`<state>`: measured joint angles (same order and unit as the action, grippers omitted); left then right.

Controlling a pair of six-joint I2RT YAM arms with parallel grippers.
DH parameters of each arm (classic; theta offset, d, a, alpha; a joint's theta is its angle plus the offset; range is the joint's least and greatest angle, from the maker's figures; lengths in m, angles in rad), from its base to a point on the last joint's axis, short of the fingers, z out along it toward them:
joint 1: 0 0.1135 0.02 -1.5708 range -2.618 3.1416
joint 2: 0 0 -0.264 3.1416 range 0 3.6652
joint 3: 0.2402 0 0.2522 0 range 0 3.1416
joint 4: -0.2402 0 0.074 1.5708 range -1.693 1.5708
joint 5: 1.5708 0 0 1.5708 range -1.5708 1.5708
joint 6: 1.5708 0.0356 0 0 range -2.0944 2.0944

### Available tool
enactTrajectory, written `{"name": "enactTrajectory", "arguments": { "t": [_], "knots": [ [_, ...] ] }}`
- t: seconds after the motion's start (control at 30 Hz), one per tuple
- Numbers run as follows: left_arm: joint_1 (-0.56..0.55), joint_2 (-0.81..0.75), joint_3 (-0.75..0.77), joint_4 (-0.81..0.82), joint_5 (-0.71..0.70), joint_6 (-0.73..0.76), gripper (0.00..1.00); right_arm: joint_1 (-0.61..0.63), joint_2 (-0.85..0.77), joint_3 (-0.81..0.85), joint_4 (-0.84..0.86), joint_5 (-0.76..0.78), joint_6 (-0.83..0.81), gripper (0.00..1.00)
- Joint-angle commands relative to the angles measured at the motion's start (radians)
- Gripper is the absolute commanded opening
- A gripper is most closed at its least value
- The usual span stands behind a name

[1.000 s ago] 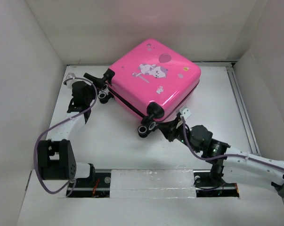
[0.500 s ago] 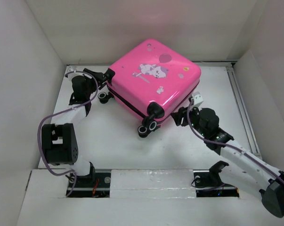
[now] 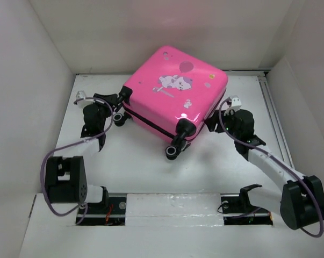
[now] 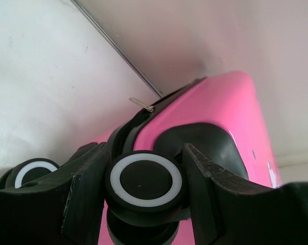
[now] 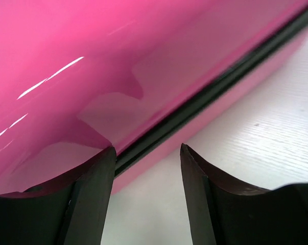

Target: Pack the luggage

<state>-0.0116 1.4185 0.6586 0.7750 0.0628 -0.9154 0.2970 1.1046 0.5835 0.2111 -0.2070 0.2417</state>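
The left pincer (image 4: 146, 155) is clamping a wheel (image 4: 146, 179) of the luggage (image 3: 175, 88), mid-left in the top view — the right pincer (image 5: 147, 149) is gaping empty beside its right edge.

The luggage (image 5: 92, 61) overflows the right wrist view; overhead, its stickers (image 3: 172, 81) are too small to read.

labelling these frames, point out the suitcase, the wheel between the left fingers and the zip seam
suitcase (image 3: 175, 88), top view, pink top shell
wheel (image 4: 145, 178), left wrist view, black hub
zip seam (image 5: 210, 94), right wrist view, dark strip
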Motion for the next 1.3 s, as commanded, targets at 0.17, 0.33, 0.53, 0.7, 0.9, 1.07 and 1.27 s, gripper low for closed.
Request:
{"name": "enactTrajectory", "arguments": {
  "t": [0.17, 0.33, 0.53, 0.7, 0.9, 1.07, 1.27],
  "knots": [
    [-0.119, -0.308, -0.249, -0.058, 0.034, 0.049, 0.0, -0.065, 0.268, 0.208, 0.163, -0.135, 0.038, 0.55],
    [-0.249, -0.484, -0.321, -0.184, 0.019, 0.078, 0.0, -0.055, 0.434, 0.429, 0.15, -0.245, 0.016, 0.46],
    [-0.364, -0.72, -0.352, -0.333, -0.009, 0.076, 0.0, -0.055, 0.417, 0.5, 0.132, -0.256, -0.019, 0.43],
    [-0.364, -0.845, -0.332, -0.407, 0.009, 0.085, 0.0, -0.088, 0.163, 0.25, 0.157, -0.137, -0.041, 0.47],
    [-0.364, -0.854, -0.283, -0.405, 0.043, 0.113, 0.0, -0.113, -0.159, -0.151, 0.325, -0.014, 0.053, 0.26],
    [-0.364, -0.836, -0.26, -0.37, 0.066, 0.113, 0.0, -0.104, -0.096, -0.341, 0.58, -0.089, 0.088, 0.12],
    [-0.364, -0.826, -0.238, -0.359, 0.086, 0.113, 0.0, -0.094, 0.182, -0.36, 1.048, -0.261, 0.113, 0.44]
  ]
}}
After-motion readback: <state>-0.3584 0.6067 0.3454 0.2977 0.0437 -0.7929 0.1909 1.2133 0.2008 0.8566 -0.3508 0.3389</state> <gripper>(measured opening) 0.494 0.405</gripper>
